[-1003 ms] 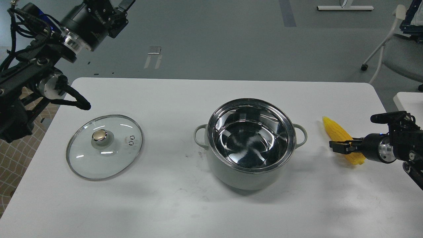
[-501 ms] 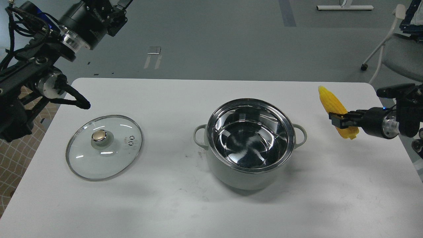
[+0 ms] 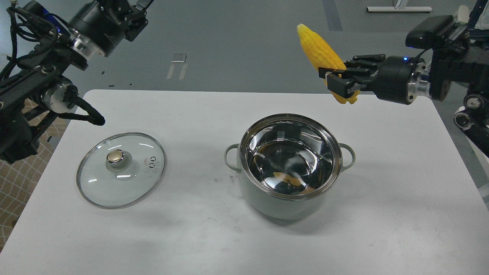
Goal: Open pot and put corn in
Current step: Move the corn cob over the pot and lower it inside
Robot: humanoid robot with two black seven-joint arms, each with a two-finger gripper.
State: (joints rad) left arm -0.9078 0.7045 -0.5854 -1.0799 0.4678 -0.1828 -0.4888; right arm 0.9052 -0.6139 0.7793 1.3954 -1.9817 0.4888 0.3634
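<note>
The pale grey-green pot (image 3: 282,202) stands open on the white table, right of centre, its shiny steel inside empty apart from a yellow reflection. My right gripper (image 3: 338,78) is shut on the yellow corn (image 3: 319,47) and holds it high in the air, behind and to the right of the pot, tapered end pointing up-left. The glass lid (image 3: 120,169) with its brass-coloured knob lies flat on the table to the left. My left gripper (image 3: 139,5) is raised at the top left edge, its fingers cut off by the frame.
The white table (image 3: 214,236) has rounded corners and drops off to grey floor behind. A chair on wheels (image 3: 454,49) stands at the far right. My left arm's cables loop around the arm at the top left.
My right gripper has lifted the corn off the table's right side and carried it up and left toward the pot. The left arm, lid and pot have barely moved.
</note>
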